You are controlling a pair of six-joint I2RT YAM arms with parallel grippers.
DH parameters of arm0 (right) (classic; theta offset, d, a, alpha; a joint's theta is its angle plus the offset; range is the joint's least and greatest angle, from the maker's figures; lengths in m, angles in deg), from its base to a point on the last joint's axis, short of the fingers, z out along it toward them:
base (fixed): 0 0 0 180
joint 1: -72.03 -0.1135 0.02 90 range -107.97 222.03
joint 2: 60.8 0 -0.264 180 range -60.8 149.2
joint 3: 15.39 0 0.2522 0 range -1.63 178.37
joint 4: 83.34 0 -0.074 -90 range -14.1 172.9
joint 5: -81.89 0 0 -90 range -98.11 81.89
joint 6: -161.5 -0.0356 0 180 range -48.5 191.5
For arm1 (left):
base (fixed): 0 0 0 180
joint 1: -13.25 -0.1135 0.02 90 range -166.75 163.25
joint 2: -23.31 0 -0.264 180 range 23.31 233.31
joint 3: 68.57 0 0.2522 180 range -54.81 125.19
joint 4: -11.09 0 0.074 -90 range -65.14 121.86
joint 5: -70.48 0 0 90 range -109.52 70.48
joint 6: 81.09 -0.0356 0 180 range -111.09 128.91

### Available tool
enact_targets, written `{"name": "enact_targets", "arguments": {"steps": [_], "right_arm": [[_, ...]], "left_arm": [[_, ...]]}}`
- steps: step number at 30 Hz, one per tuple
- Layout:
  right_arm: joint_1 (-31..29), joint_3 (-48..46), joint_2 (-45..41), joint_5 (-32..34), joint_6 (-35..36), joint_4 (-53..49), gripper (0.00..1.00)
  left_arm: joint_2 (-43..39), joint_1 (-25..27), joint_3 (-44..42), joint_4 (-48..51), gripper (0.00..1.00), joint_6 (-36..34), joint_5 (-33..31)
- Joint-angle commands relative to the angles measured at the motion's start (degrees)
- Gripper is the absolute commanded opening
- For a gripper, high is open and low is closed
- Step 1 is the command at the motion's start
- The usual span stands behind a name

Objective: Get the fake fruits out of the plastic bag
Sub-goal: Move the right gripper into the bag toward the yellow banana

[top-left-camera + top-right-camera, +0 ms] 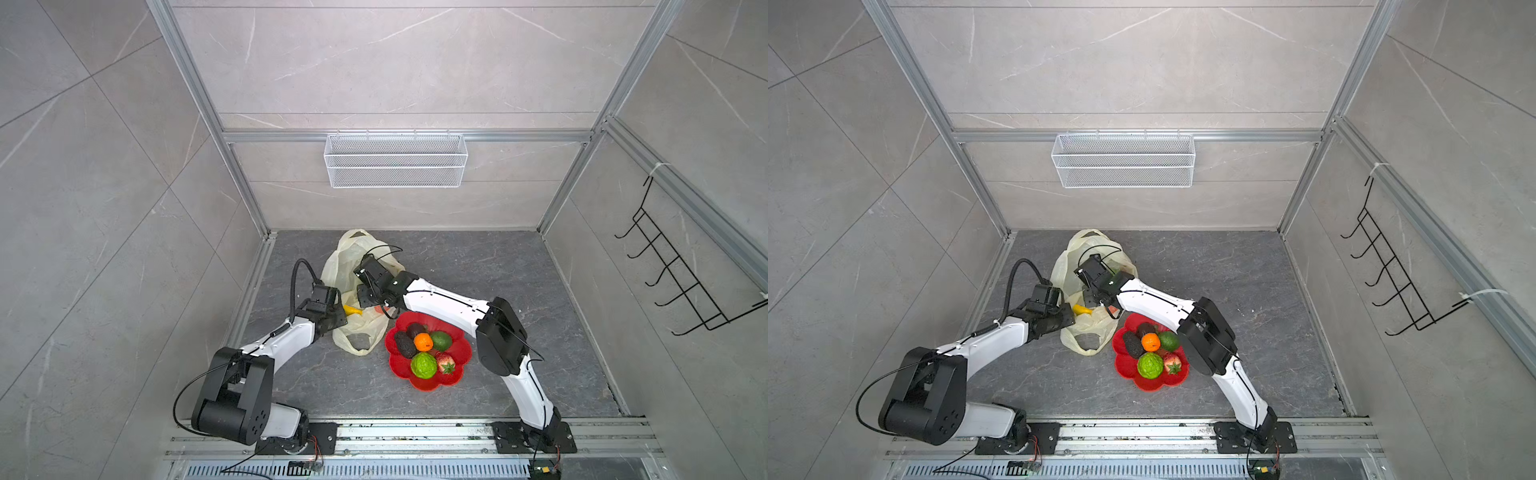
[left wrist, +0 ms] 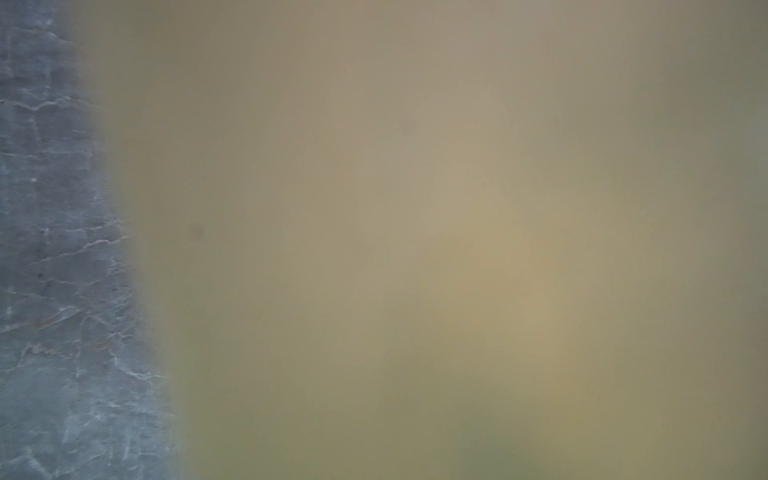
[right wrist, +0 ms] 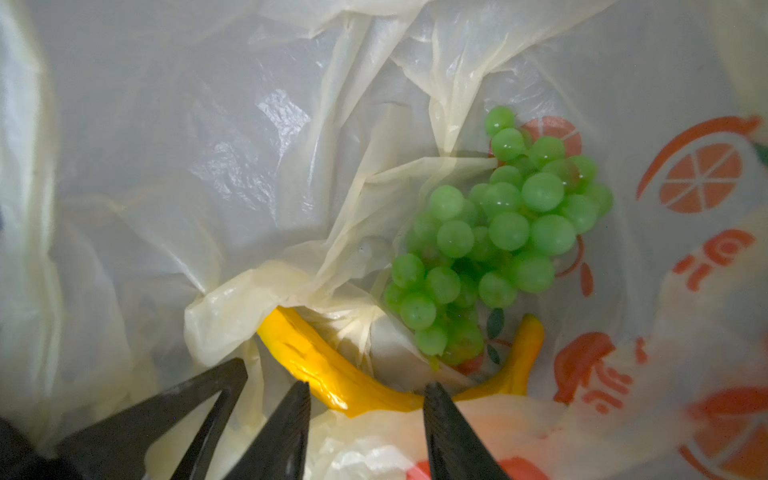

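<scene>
In a top view the left gripper (image 1: pixel 337 312) sits against the left edge of the cream plastic bag (image 1: pixel 353 257) on the tabletop (image 1: pixel 519 291). Bag film blankets its wrist camera, so I cannot tell how its jaws stand. Right wrist view, inside the bag: the right gripper (image 3: pixel 368 388) is at lower centre, jaws apart, gripping nothing. The yellow banana (image 3: pixel 316 365) lies crosswise at their tips, its long axis spanning the gap, so this arm looks better placed. The green grape bunch (image 3: pixel 490 241) lies beyond, right of centre.

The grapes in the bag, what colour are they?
Green; the right wrist view shows the round plastic grape bunch best.
</scene>
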Motion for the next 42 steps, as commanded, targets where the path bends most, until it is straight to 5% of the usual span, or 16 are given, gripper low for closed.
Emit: {"name": "enact_targets", "arguments": {"steps": [1, 21, 31, 36, 42], "right_arm": [[0.19, -0.13, 0.67, 1.12, 0.18, -4.71, 0.48], [4.61, -11.9, -2.95, -5.26, -7.09, -1.76, 0.48], [7.57, -12.29, -1.88, -11.75, -9.92, 2.04, 0.5], [8.46, -8.73, 1.01, -11.57, -9.6, 1.37, 0.5], [6.81, -9.74, -4.71, -4.84, 0.8, 3.14, 0.5]], "left_arm": [[0.45, 0.43, 1.5, -1.98, 0.59, -0.78, 2.84], [5.11, 1.68, 1.72, -4.37, 0.58, 0.25, 4.32], [8.85, 2.03, 3.97, -1.69, 0.68, -0.46, 3.91], [9.81, 2.09, 4.61, -1.02, 0.61, -0.14, 3.28], [6.85, 1.86, 2.96, -1.51, 0.46, 1.26, -0.09]]}}
